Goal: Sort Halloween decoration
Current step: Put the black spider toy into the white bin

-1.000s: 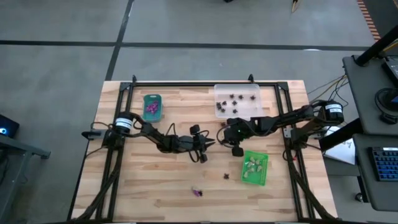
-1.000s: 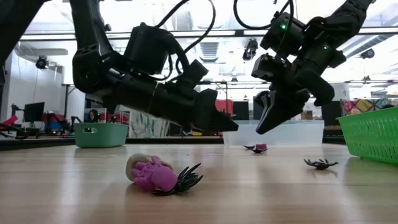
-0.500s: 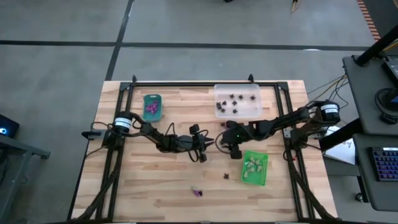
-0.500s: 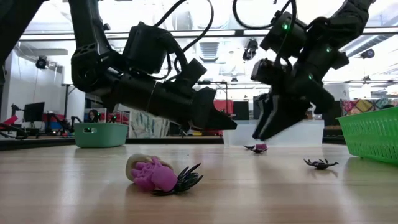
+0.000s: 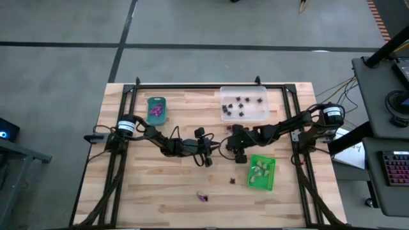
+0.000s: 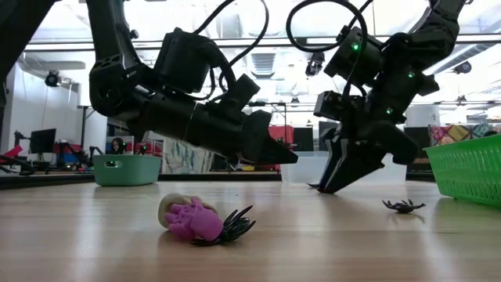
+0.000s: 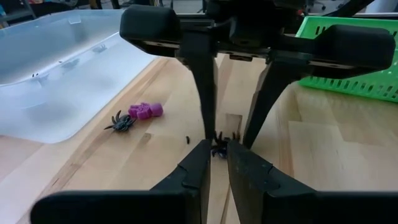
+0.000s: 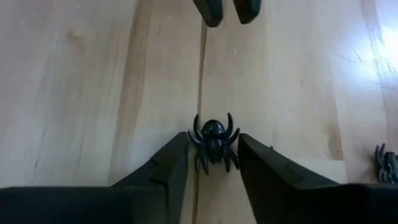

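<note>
**Right gripper straddles a black spider beside the clear tray**

You are partway through the sort. The clear tray (image 5: 243, 104) already holds several black trinkets, the teal tray (image 5: 156, 109) holds purple ones, and the bright green tray (image 5: 262, 172) holds pale ones. Loose pieces remain on the worktop (image 5: 160, 179): a black spider (image 8: 213, 144) just in front of the clear tray, a purple piece with a second black spider (image 7: 122, 122) against it close by the tray's wall, another dark piece (image 5: 232, 181) beside the green tray, and a purple-and-cream cluster (image 6: 190, 218) with black legs under it well away from the clear tray.

Your right gripper (image 8: 213, 163) is down at the worktop with its fingers spread, one either side of the black spider, not yet pinching it. Your left gripper (image 7: 215, 163) waits facing it, fingers nearly pressed together and holding nothing.

Compared with a second ago, your right gripper has dropped from above the worktop to its surface and the left gripper has not moved.
</note>
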`<action>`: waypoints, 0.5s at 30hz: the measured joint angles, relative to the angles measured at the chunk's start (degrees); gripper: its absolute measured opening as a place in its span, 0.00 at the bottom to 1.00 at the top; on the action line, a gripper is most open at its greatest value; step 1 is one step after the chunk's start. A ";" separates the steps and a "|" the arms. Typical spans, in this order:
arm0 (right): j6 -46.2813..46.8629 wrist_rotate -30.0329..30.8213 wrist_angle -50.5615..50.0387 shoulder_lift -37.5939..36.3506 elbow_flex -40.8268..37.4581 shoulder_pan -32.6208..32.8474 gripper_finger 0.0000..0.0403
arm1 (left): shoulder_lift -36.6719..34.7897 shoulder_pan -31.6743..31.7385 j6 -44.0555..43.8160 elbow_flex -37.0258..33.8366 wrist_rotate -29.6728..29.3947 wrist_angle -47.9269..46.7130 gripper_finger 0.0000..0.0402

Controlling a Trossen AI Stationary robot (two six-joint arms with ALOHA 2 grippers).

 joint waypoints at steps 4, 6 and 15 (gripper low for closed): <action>-0.26 -0.51 -0.09 -0.11 0.00 0.04 0.20 | 0.00 0.00 0.00 0.00 0.01 0.04 0.09; -0.52 -0.69 -0.08 -0.28 -0.01 0.07 0.15 | 0.00 0.00 0.00 0.00 0.00 0.04 0.09; 0.02 0.17 -0.63 -1.86 -0.15 -0.04 0.07 | 0.00 0.00 0.00 0.00 0.01 0.07 0.09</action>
